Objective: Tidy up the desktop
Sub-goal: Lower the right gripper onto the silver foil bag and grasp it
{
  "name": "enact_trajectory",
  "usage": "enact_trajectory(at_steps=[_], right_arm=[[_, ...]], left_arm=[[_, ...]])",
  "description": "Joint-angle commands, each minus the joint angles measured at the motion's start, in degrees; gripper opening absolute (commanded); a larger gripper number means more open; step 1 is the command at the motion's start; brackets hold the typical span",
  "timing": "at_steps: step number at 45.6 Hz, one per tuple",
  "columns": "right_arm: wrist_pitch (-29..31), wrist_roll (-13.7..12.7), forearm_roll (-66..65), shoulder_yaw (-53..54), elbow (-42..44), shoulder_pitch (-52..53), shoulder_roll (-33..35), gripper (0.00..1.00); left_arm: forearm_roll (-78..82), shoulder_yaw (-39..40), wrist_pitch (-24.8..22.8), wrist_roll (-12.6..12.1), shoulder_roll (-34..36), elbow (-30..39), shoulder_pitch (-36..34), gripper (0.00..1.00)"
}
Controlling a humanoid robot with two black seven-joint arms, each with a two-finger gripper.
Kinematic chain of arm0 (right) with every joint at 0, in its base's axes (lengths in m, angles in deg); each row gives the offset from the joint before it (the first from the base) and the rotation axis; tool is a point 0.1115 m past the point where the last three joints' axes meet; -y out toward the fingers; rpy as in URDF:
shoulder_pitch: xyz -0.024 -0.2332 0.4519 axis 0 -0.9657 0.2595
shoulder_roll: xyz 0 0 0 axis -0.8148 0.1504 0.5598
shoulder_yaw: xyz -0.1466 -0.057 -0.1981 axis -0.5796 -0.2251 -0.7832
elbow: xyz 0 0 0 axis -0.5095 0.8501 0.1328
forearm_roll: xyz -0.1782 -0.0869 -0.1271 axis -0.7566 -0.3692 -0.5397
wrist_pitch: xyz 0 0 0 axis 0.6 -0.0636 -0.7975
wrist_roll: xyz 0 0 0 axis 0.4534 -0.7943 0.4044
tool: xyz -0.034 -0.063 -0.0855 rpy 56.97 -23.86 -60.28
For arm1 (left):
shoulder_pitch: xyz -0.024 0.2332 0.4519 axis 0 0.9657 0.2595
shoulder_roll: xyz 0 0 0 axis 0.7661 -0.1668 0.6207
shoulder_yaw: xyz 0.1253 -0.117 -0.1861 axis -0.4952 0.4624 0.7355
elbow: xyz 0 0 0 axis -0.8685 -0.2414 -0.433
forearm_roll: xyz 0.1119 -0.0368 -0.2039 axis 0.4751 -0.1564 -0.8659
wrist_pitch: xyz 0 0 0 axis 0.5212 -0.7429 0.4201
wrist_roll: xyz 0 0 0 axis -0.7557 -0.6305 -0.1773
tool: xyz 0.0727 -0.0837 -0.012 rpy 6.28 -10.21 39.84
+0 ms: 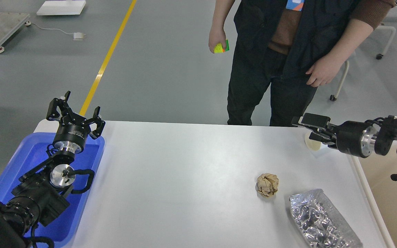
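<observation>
The desktop point(184, 179) is a large white tabletop. A crumpled brown paper ball point(267, 185) lies on it right of centre. A crinkled silver foil bag point(322, 222) lies at the front right. A small cream round object point(312, 144) sits near the far right corner. My left gripper point(72, 112) is open and empty, raised above the far end of the blue tray point(29, 158). My right gripper point(311, 128) points left, raised over the far right corner, well above the cream round object. Its fingers stand apart and hold nothing.
A person point(281, 51) stands at the table's far edge and holds a colourful cube point(221, 47) in one hand. A cream-coloured bin point(391, 203) stands off the table's right edge. A chair leg shows behind the person.
</observation>
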Motion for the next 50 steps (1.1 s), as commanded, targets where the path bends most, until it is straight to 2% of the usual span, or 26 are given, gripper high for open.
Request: enact_trajectory(at_steps=[1,11,22,32,50], right_arm=[[0.34,1.34,-12.8,-17.01,-2.41,13.24,1.42,1.0],[-0.19,4.59,-14.47,-34.42,-3.99,23.01,1.6,1.0],[-1.33,5.82,-14.12,-42.51,-4.43,26.09,3.62,1.0],[-10.02,5.82,-14.12,-54.55,-3.99,25.39,2.66,1.0],[-15.39,5.47,-10.0,-56.23,-3.29,18.8,-0.51,1.0]], left_arm=[[0.0,0.0,0.0,0.0,0.0,0.07,0.0,1.0],[0.0,0.0,0.0,0.0,0.0,-0.02,0.0,1.0],[0.0,0.0,0.0,0.0,0.0,0.07,0.0,1.0],[0.0,0.0,0.0,0.0,0.0,-0.02,0.0,1.0],[0.0,0.0,0.0,0.0,0.0,-0.02,0.0,1.0]])
